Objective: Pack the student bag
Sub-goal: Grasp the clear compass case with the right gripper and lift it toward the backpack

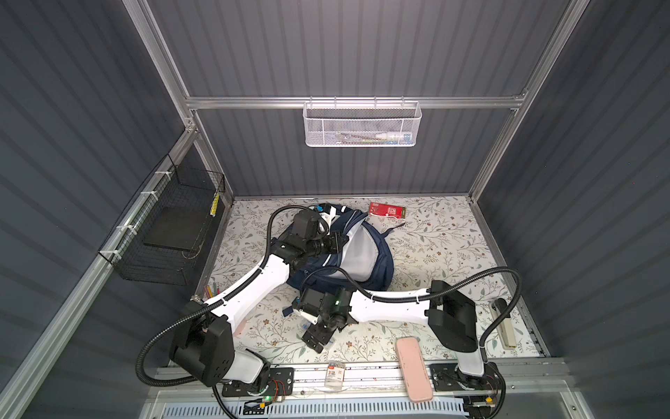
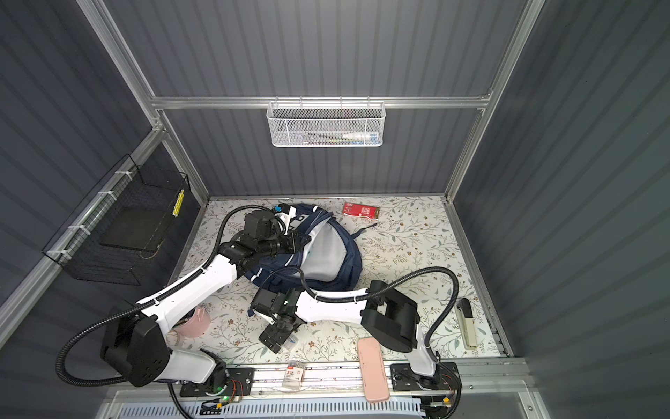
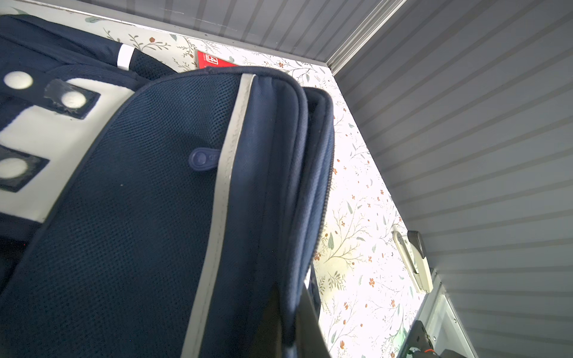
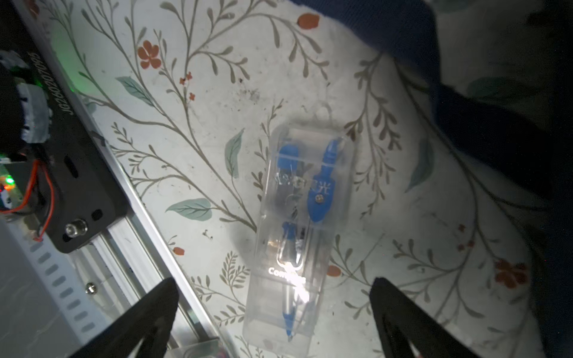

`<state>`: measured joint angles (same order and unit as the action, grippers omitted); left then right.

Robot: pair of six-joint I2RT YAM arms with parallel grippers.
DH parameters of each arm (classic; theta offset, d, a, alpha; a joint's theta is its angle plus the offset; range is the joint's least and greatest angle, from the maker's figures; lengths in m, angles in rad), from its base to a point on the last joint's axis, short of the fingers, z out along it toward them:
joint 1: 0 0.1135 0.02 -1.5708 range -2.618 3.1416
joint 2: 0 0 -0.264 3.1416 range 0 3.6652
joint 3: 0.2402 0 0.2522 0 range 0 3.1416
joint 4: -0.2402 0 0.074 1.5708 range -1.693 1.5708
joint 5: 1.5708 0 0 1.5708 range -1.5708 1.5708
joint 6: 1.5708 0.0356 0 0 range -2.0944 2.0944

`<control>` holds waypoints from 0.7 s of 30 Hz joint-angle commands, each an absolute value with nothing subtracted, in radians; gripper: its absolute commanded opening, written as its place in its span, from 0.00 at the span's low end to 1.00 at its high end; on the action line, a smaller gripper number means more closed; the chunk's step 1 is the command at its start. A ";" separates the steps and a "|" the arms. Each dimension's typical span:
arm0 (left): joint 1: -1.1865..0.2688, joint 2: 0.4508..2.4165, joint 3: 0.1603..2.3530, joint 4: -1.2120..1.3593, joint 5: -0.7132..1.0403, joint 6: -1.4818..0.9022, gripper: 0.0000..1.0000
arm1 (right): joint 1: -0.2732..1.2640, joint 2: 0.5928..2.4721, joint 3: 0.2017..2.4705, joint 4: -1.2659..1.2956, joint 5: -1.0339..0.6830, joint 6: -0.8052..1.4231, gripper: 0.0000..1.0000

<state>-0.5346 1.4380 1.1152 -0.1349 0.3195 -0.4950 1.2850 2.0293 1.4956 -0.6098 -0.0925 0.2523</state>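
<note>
Nearest, on the front rail, pink case [image 1: 413, 368]. Just beyond, right hand [image 4: 273, 280] poised over clear compass case [image 4: 297, 235] on floral counter [image 1: 435, 254], jaws spread wide, gripping nothing. Further back, left of centre, student bag [image 1: 373, 254] lying open, pale grey lining exposed. Left hand [image 1: 335, 242] pinched tight on the bag's opening rim. Farthest, red packet [image 1: 386, 210] just behind the bag, near the back wall.

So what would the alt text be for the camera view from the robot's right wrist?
A clear plastic case holding a blue compass lies flat on a floral table cover. The right gripper hovers over it, black fingers wide open to either side of the case, not touching it. A metal rail runs along one side.
</note>
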 commanded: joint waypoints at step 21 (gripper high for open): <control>-0.517 1.439 1.147 -0.161 0.296 -0.502 0.00 | 1.295 2.120 1.549 -0.681 0.067 0.233 0.49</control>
